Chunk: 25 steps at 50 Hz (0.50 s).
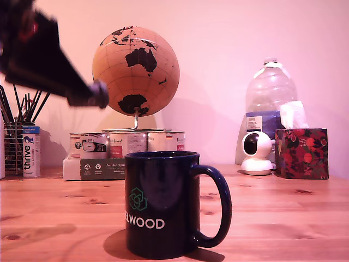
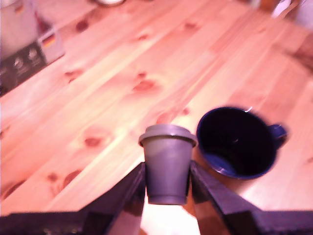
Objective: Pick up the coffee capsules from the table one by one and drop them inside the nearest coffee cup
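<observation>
In the exterior view, the black pincer hangs high at the exterior view's left, above the light brown wooden worktop and up and to the left of the glossy dark navy mug with white lettering.

In the wrist view, the pincer clamps a small dull grey tapered capsule. The mug sits beside it, mouth open. The carry step seems in hand; next calls for centring over the mouth, then releasing.
</observation>
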Motion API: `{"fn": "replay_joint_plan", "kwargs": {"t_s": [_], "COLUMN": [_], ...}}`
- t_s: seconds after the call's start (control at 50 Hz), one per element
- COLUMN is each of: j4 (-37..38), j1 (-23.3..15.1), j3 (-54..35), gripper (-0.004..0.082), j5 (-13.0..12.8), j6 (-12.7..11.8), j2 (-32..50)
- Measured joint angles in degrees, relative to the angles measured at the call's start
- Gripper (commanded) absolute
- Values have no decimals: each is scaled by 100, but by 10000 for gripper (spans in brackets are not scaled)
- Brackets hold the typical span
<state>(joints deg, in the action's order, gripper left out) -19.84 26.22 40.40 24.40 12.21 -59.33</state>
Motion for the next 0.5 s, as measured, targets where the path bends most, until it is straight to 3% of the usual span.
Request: {"fn": "replay_joint_plan", "kwargs": {"t_s": [0.24,0.5], "j4": [-254,-151], "j1": [103,610], "j3": [151,186], "gripper": [126,126], "j5": [83,92], "j6": [-4,-133], "j2": [0,-103]}}
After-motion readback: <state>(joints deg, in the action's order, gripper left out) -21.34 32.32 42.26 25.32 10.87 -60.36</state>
